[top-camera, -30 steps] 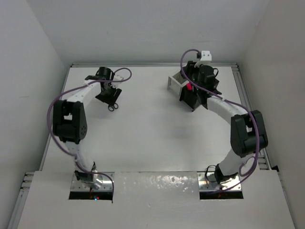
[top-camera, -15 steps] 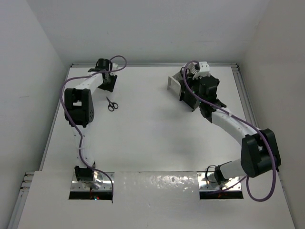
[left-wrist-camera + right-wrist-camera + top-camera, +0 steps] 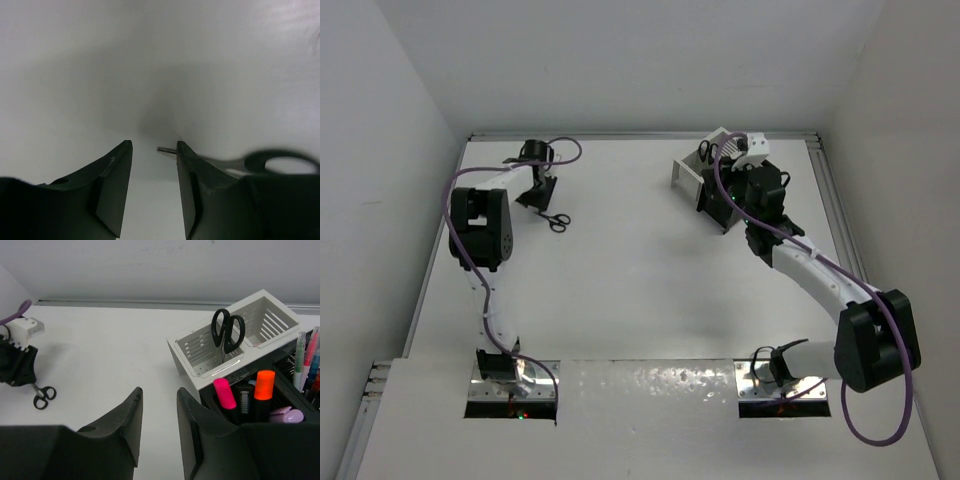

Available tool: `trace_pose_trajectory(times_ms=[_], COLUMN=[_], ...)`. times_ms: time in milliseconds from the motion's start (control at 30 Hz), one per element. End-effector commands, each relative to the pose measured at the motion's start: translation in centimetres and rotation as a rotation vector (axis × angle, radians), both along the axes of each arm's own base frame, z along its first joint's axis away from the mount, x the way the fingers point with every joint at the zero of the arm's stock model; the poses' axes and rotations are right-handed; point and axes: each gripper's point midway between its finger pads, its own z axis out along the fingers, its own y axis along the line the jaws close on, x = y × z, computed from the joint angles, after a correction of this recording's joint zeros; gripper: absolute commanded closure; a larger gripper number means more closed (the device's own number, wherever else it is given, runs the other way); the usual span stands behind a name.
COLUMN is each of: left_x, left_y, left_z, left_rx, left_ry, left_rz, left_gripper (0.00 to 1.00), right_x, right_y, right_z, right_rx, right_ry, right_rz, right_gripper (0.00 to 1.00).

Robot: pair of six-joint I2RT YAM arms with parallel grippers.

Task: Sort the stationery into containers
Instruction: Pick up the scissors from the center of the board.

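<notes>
Small black-handled scissors [image 3: 557,221] lie flat on the table at the far left. My left gripper [image 3: 538,197] is open just beside them. In the left wrist view the blade tip [image 3: 167,149] pokes out past my right finger and the handle loop shows to the right; my left gripper [image 3: 154,146] holds nothing. The white box [image 3: 200,357] holds a second pair of scissors [image 3: 228,332] standing upright. The joined black box [image 3: 290,390] holds pink [image 3: 225,392], orange [image 3: 263,383] and purple [image 3: 286,415] highlighters and thin pens [image 3: 305,357]. My right gripper [image 3: 159,392] is open and empty beside the boxes.
White walls close in the table at the back and on both sides. The boxes [image 3: 692,168] stand at the far right, with my right gripper [image 3: 720,207] over the black one. A raised rail [image 3: 825,190] runs along the table's right edge.
My left gripper swung to the back of the table, then came down beside the scissors again. My right arm drew in and its gripper shifted toward the front, uncovering the scissors in the white box.
</notes>
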Motion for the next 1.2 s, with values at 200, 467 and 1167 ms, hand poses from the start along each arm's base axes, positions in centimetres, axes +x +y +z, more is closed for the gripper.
trace_pose_trajectory(times_ms=[200, 467, 1167], left_x=[-6.8, -5.2, -2.5], left_y=[1.0, -2.3, -8.8], left_z=[0.9, 6.9, 5.1], left_rx=[-0.001, -0.052, -0.035], left_ry=[0.12, -0.034, 0.006], left_rz=[-0.071, -0.265, -0.48], left_gripper=[0.62, 0.61, 0.71], right_x=[-0.3, -0.6, -1.0], right_y=[-0.1, -0.3, -0.6], right_z=[2.2, 2.1, 1.2], right_rx=[0.024, 0.021, -0.007], right_ry=[-0.071, -0.067, -0.042], right_rz=[-0.005, -0.008, -0.019], right_gripper=[0.67, 0.67, 0.66])
